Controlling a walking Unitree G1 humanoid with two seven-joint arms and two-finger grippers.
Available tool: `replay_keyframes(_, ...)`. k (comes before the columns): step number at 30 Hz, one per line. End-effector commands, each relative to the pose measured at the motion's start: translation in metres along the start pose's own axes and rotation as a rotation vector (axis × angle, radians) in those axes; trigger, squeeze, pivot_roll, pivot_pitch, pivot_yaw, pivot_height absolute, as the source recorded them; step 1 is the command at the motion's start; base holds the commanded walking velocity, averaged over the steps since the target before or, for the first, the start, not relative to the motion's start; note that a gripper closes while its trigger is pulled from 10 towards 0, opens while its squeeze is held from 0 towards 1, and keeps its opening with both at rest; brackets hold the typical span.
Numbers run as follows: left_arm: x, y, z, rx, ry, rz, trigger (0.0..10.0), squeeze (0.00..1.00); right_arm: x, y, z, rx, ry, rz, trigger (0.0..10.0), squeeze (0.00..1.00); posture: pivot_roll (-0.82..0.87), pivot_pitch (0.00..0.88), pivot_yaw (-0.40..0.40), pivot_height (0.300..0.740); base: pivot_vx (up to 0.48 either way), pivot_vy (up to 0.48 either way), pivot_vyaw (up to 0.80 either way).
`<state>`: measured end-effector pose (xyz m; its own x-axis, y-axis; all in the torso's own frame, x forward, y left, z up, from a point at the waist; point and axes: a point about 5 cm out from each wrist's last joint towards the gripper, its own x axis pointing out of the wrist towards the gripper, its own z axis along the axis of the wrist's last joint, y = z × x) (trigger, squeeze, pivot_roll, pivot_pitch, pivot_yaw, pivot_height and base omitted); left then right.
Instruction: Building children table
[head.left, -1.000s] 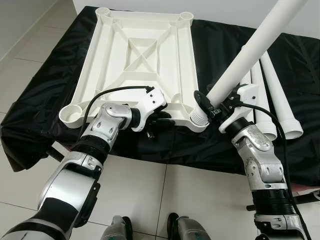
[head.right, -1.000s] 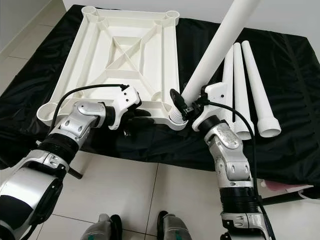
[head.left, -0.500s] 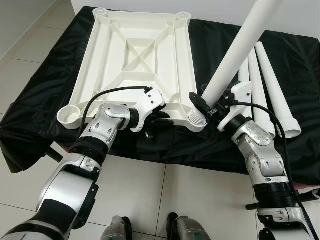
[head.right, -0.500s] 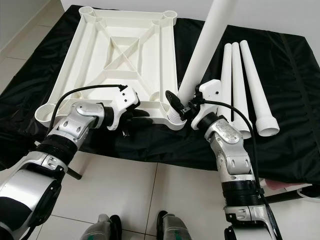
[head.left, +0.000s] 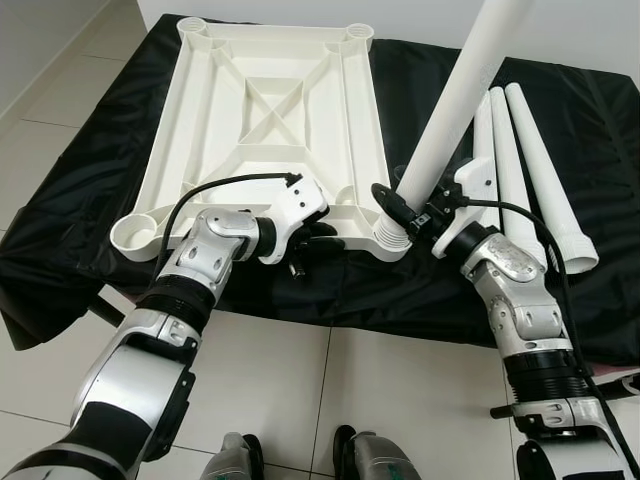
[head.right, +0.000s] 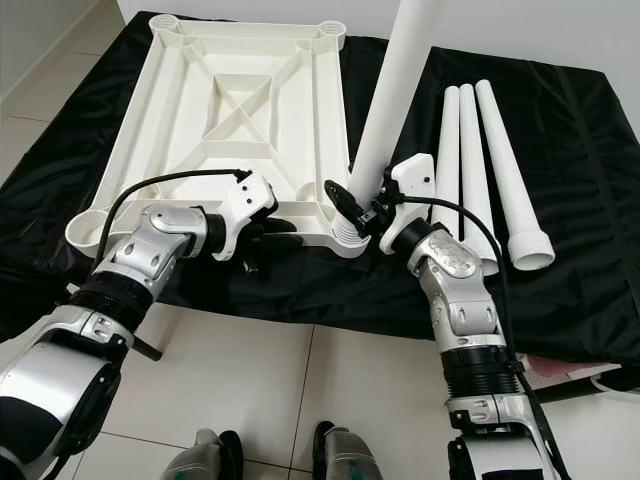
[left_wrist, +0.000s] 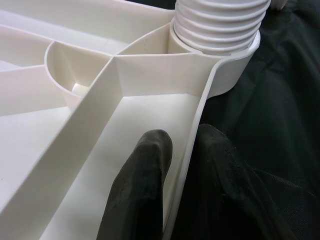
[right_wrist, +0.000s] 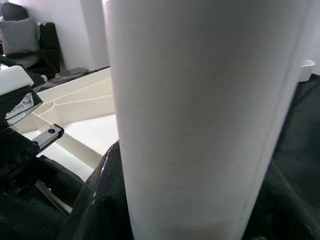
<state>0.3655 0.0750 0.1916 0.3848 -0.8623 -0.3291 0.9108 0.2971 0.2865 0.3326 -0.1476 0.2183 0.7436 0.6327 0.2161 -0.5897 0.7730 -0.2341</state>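
White leg (head.left: 452, 110) in tabletop (head.left: 270, 110) corner socket (head.left: 392, 235), right end effector (head.left: 415, 215) clamped around it, left end effector (head.left: 318, 238) pinching rim.

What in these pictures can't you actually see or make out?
- Top end of the table leg: cut off by the upper edge of both eye views.
- Right gripper: its far finger is hidden behind the leg.
- How deep the leg's threaded end sits in the tabletop corner socket: hidden inside the socket, left wrist view.
- Black cloth: covers whatever lies beneath.
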Motion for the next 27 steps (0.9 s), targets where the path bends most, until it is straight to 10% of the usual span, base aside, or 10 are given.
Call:
replay_keyframes(1, 0.0008, -0.0032, 0.0016, -0.012, -0.028, -0.018, 10.0, 0.0, 0.0009, 0.0113, -0.0218, 0.037, 0.088, 0.045, 10.0, 0.0, -0.06, 0.186, -0.012, 0.74, 0.0, 0.0, 0.0)
replay_keyframes(27, 0.0005, -0.0055, 0.0027, -0.009, -0.028, -0.021, 10.0, 0.0, 0.0004, 0.0138, -0.031, 0.048, 0.105, 0.038, 10.0, 0.0, -0.05, 0.181, -0.01, 0.74, 0.0, 0.0, 0.0)
